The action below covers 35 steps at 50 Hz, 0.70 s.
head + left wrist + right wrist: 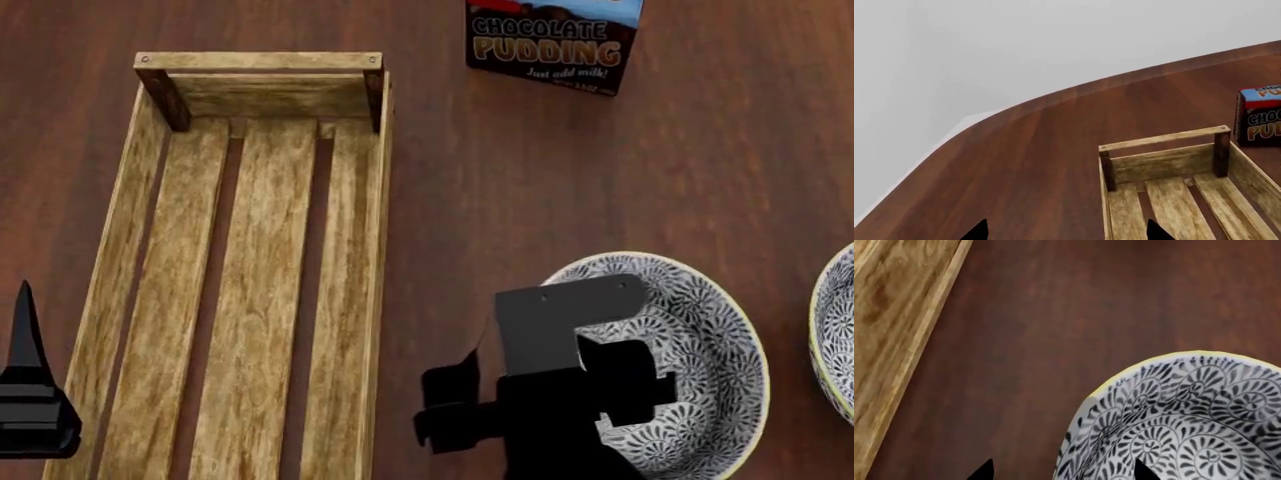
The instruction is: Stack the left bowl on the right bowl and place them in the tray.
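Black against the patterned glaze, the right gripper [561, 400] hangs over the left bowl's [694, 350] near rim, fingers spread astride it, seemingly to pinch and lift. The right bowl [838, 335] sits beside it. The left gripper [27, 390], unclenched, waits above the slatted light-wood tray [380, 200]; a pudding box [554, 40] stands beyond.

Tray interior: we see the tray [254, 260] bare down its slatted bottom, open from above; only its low plank sides and corner posts stand round it.
Table strip: between the tray's right side and the left bowl [694, 350] we have a band of bare table [441, 200].
Right claw [1061, 471]: it stands astride the left bowl's near rim, tips apart.
Far obstacle: the pudding box [554, 40] stands upright beyond the bowl, apart from the tray.
Right edge: the right bowl [838, 330] lies near the left bowl, a narrow gap between.
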Motion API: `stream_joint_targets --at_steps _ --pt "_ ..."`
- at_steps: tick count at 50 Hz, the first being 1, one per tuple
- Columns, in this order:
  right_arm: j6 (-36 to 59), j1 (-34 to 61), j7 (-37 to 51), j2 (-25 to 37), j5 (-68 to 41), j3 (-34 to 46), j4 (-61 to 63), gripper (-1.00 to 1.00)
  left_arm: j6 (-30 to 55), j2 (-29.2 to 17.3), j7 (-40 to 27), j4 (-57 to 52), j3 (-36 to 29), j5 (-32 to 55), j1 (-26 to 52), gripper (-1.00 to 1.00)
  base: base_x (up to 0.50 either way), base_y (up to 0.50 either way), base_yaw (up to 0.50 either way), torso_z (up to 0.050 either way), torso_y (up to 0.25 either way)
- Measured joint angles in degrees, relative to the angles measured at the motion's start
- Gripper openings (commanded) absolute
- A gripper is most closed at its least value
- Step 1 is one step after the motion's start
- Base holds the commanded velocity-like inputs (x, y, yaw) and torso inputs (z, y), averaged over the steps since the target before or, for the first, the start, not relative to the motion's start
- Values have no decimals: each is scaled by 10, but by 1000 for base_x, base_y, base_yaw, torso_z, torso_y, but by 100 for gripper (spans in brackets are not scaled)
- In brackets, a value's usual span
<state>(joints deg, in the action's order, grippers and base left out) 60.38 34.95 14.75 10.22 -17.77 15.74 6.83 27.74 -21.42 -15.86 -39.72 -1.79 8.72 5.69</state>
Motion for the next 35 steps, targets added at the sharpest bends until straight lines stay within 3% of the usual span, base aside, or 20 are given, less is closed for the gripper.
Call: stream_joint_targets --at_steps 8,9,25,35 --pt "-6 3 -2 -3 -7 8 -13 100 1 -1 -2 -1 -1 0 0 100 1 0 0 0 0" --pt "-7 3 -2 -4 -8 9 -15 -100 1 -2 -2 -1 -1 0 0 100 0 0 0 0 0" --pt "8 0 20 -4 13 9 0 -100 -3 -3 -5 3 -5 -1 1 100 5 -1 0 0 -4" --pt "54 -3 30 8 -4 -10 82 -100 -4 -5 -7 2 -4 -1 0 100 1 0 0 0 -1"
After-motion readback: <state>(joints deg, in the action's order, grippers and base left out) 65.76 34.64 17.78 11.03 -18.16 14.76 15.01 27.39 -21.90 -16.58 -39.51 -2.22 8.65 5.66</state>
